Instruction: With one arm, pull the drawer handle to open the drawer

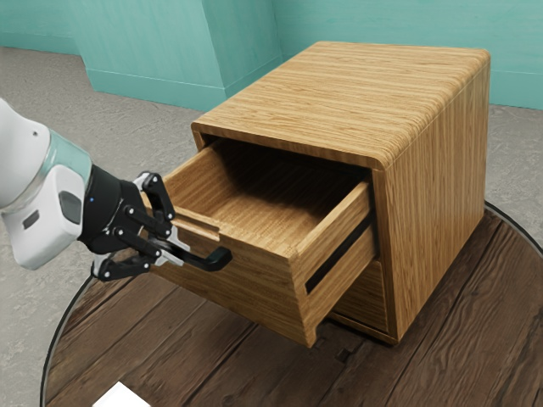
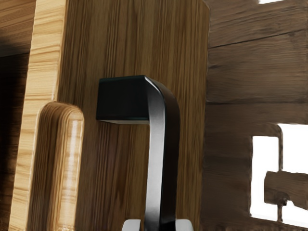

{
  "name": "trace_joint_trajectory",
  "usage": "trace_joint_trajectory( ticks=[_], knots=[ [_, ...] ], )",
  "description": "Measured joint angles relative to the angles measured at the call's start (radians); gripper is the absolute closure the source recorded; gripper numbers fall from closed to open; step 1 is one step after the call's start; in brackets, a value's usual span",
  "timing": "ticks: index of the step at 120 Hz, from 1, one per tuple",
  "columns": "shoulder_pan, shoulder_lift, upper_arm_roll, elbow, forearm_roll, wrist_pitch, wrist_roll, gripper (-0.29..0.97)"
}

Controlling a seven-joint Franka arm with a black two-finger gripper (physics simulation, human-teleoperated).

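Observation:
A light wooden cabinet (image 1: 399,110) stands on a dark round wooden table (image 1: 475,339). Its upper drawer (image 1: 271,229) is pulled well out toward the exterior view's left, and its inside holds nothing. A black bar handle (image 1: 202,259) runs along the drawer front. My black gripper (image 1: 155,244) is at the handle's left end, with its fingers closed on the bar from two sides. In the wrist view the black handle (image 2: 156,149) rises straight up from my hand against the drawer front (image 2: 125,48).
A lower drawer front (image 1: 369,297) sits shut beneath the open one. A white object (image 1: 119,396) lies at the table's near edge. Grey floor and teal walls surround the table.

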Motion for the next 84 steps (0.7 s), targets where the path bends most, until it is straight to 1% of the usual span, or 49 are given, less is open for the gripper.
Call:
trace_joint_trajectory(
  ticks=[84],
  knots=[
    [0.002,-0.174,-0.047,-0.075,0.045,-0.117,-0.064,0.74]
  ],
)
